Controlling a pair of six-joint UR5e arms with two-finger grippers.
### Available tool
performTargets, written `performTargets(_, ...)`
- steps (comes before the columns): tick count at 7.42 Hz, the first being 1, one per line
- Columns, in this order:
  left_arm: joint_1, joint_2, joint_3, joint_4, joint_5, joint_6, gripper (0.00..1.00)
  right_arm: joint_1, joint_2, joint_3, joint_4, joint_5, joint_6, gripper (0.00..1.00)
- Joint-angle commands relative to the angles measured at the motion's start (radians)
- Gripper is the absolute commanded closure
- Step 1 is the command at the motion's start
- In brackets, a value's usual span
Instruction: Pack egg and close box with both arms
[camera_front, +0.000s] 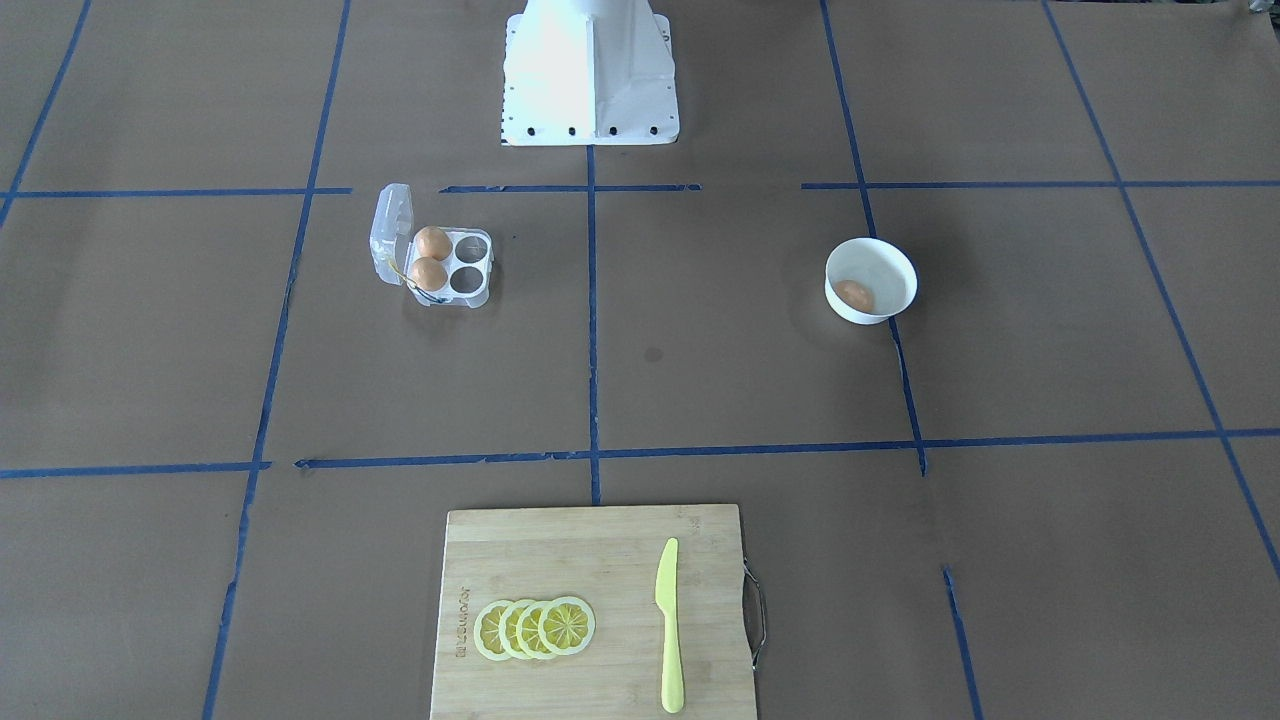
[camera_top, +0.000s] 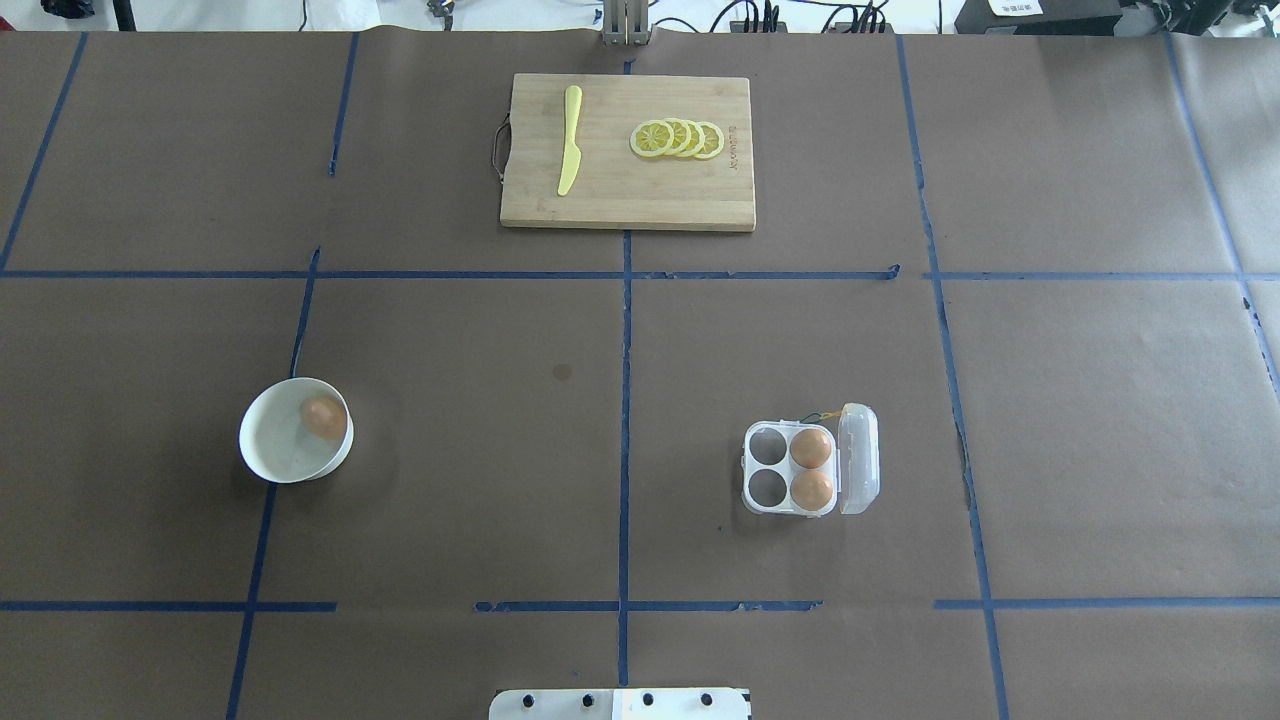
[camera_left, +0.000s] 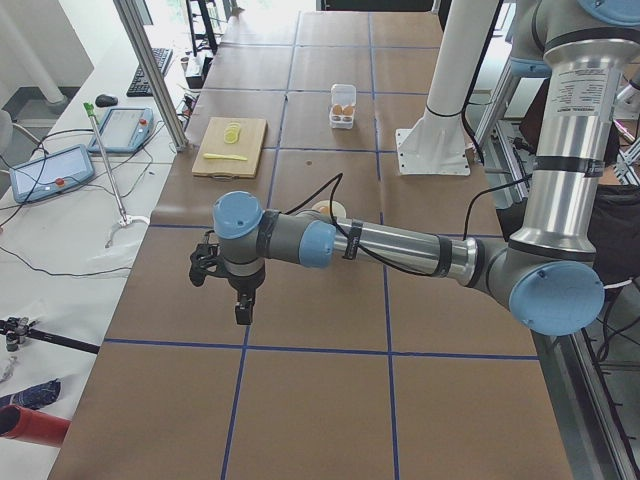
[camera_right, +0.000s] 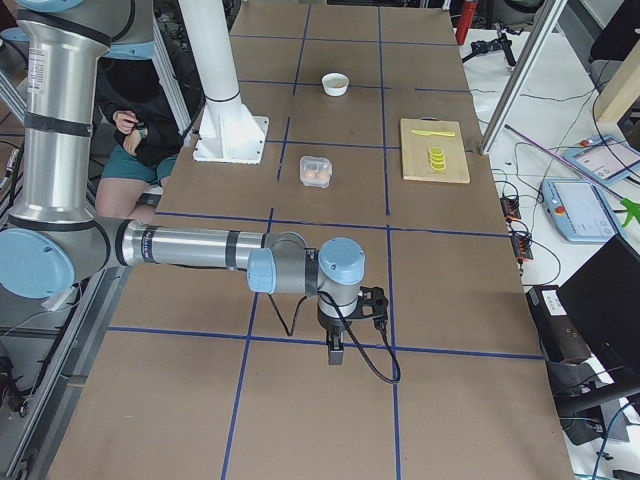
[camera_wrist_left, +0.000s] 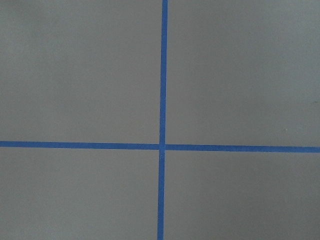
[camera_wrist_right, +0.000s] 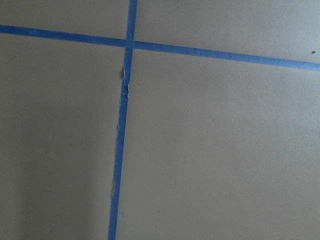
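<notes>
The left gripper (camera_left: 243, 311) hangs pointing down over the table (camera_top: 1100, 450) near its left end, at the tip of the left arm (camera_left: 400, 245), which reaches out level. Whether that gripper is open or closed cannot be told from this side view. The right gripper (camera_right: 336, 352) hangs the same way near the table's right end on the right arm (camera_right: 190, 247), and its state cannot be told either. Each wrist camera sees only brown table cover crossed by blue tape (camera_wrist_left: 163, 100).

The egg (camera_top: 323, 416) lies in a white bowl (camera_top: 246, 440) in the left half of the table, toward the robot's edge. The box (camera_top: 790, 470) stands in the right half, its clear lid (camera_top: 860, 458) swung open on the side toward the right end. Two more eggs (camera_top: 810, 448) fill the two cells beside the lid; the other two cells are bare. A cutting board (camera_top: 625, 190) at the far edge carries lemon slices (camera_top: 677, 138) and a yellow knife (camera_top: 570, 140).
</notes>
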Motion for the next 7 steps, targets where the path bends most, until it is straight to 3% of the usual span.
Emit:
performTargets(1, 0.017, -0.001, -0.006, -0.001, -0.013, 0.002, 0.00, 0.000, 0.000, 0.000, 0.000, 0.000, 0.000, 0.00)
performTargets(4, 0.050, -0.001, -0.015, -0.001, -0.016, 0.002, 0.00, -0.005, 0.005, 0.016, 0.000, 0.003, -0.005, 0.00)
performTargets(6, 0.191, -0.001, -0.024, -0.011, -0.009, 0.002, 0.00, -0.021, 0.008, 0.023, 0.002, 0.005, -0.002, 0.00)
performTargets(7, 0.199, -0.001, -0.027, -0.052, -0.013, -0.003, 0.00, -0.038, 0.012, 0.029, 0.003, 0.005, 0.002, 0.00)
